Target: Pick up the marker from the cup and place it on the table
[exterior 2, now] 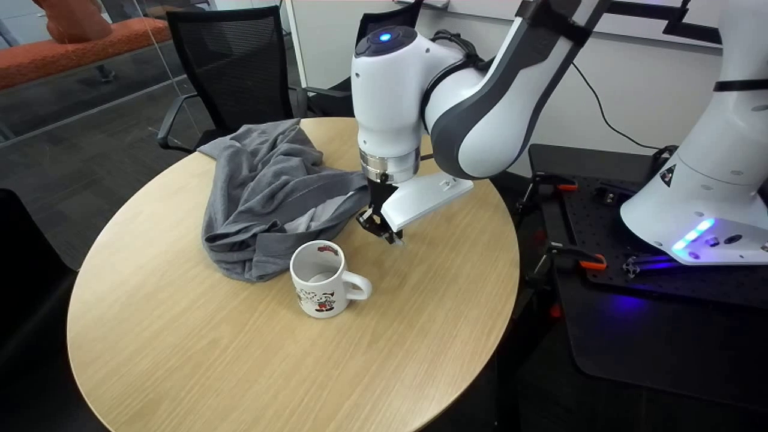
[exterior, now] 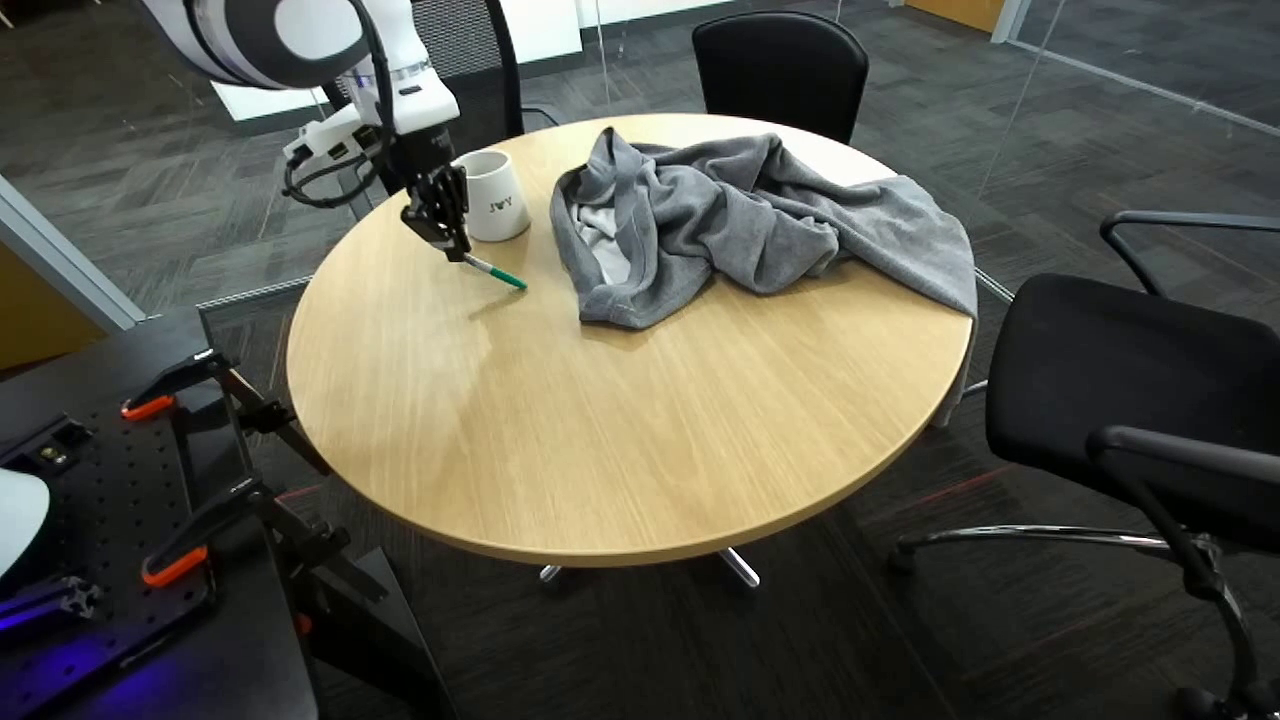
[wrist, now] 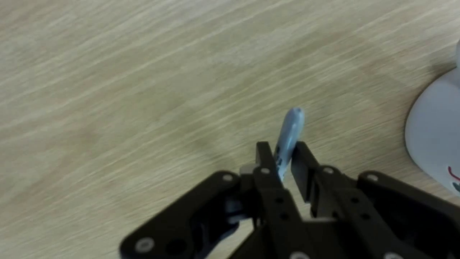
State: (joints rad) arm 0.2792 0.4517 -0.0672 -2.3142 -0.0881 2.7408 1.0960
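Pale round counter [exterior: 640, 430], with the marker [exterior: 500, 275] held over it.
The gripper [wrist: 282, 149] is closed to the marker's width and has hold of it, the green end jutting out to one side. In an exterior view the white cup [exterior: 500, 195] stands upright just behind, apart from the marker; beside it a gray cloth [exterior: 705, 215] lies rumpled, one end hanging over the counter's edge, and farther off stands a black chair [exterior: 785, 75].

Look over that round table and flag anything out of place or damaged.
The gray cloth looks out of place: it lies crumpled, one end hanging over the edge of the table, perhaps left behind. The cup stands upright; no spill or damage shows.
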